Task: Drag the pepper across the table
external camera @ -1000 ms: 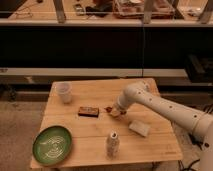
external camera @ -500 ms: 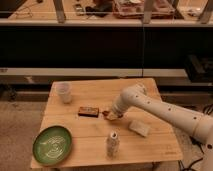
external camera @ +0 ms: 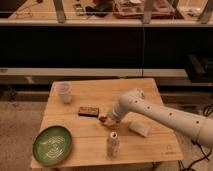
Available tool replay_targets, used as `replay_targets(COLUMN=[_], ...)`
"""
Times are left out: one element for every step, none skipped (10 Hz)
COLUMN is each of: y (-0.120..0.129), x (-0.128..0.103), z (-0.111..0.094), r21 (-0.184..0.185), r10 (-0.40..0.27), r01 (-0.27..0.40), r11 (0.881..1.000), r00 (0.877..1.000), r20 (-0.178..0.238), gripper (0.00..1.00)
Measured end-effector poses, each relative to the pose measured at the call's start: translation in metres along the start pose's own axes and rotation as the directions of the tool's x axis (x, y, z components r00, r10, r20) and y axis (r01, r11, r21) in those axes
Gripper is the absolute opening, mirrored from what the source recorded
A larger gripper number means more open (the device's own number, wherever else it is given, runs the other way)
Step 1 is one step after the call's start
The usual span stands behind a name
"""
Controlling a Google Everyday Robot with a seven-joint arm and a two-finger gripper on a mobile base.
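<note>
On the table (external camera: 150,92), our gripper (external camera: 109,120) is down at the pepper (external camera: 102,118).
The pepper peeks out on the gripper's side facing the brown box (external camera: 88,111), near the table's middle; whether it is clamped, we cannot tell.

Pale matt wooden counter (external camera: 150,94); glossy green plate (external camera: 52,145) near left; clear plastic cup (external camera: 63,92); smooth white arm (external camera: 160,114), gripper (external camera: 108,120) mid-counter.
</note>
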Motion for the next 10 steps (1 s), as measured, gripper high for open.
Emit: replay_targets(y=[-0.005, -0.011, -0.019, -0.027, -0.032, -0.035, -0.038, -0.041, -0.042, -0.044], x=[0.003, 0.007, 0.011, 0.015, 0.018, 0.02, 0.022, 0.024, 0.026, 0.03], z=[0.0, 0.001, 0.003, 0.005, 0.007, 0.008, 0.009, 0.011, 0.011, 0.01], r21=[0.003, 0.01, 0.019, 0.029, 0.035, 0.04, 0.045, 0.048, 0.048, 0.047], r10=[-0.015, -0.034, -0.053, -0.073, -0.086, -0.094, -0.102, -0.109, -0.114, -0.124], r01=[0.015, 0.034, 0.053, 0.073, 0.086, 0.094, 0.102, 0.109, 0.115, 0.125], r11=[1.0, 0.999, 0.998, 0.997, 0.996, 0.995, 0.994, 0.993, 0.992, 0.991], r00=[1.0, 0.999, 0.999, 0.997, 0.996, 0.996, 0.995, 0.994, 0.993, 0.992], r20=[-0.002, -0.003, -0.006, -0.009, -0.012, -0.013, -0.016, -0.02, -0.024, -0.03], gripper=[0.31, 0.31, 0.31, 0.31, 0.31, 0.31, 0.31, 0.31, 0.31, 0.31])
